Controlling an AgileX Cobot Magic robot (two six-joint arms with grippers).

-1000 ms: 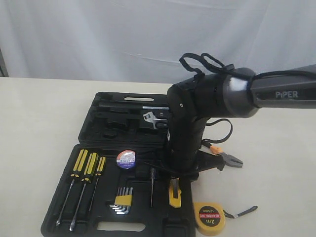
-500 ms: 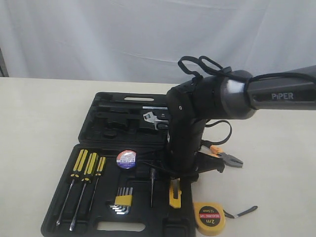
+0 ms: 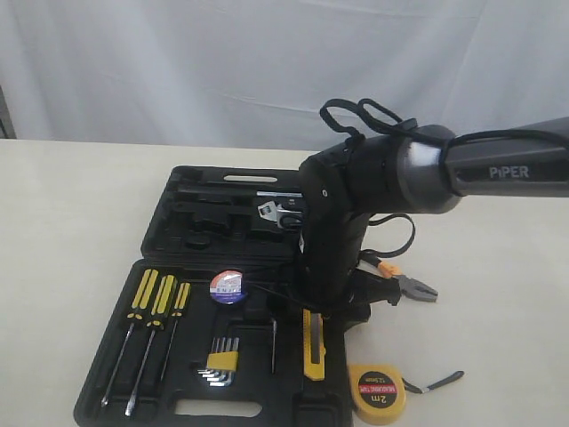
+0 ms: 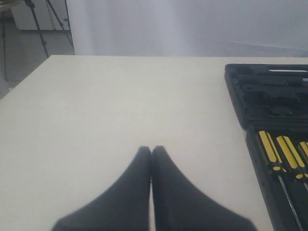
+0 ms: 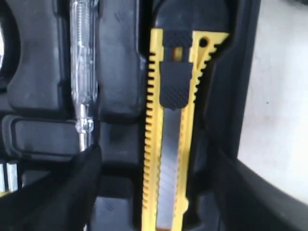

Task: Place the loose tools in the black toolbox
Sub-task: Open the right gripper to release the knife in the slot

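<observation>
The black toolbox [image 3: 178, 384] lies open on the table. The yellow-black utility knife [image 3: 313, 349] [image 5: 168, 144] lies flat in a slot at the box's right side. My right gripper [image 3: 325, 311] [image 5: 159, 190] hangs just above the knife, open, one finger on each side and clear of it. The blue tape roll [image 3: 228, 286] sits in the box. The pliers [image 3: 404, 281] and the yellow tape measure [image 3: 377, 393] lie on the table to the right of the box. My left gripper [image 4: 151, 150] is shut and empty over bare table beside the toolbox [image 4: 269, 96].
Yellow-black screwdrivers [image 3: 149, 316] [image 4: 281, 151], hex keys [image 3: 220, 363] and a clear-handled tester [image 3: 274, 342] [image 5: 83, 72] sit in the box. A wrench [image 3: 276, 212] rests in the lid. A white curtain hangs behind the table.
My right gripper's jaws have opened and let go of the utility knife. The knife has dropped from a tilted hold to lie flat in its slot.
</observation>
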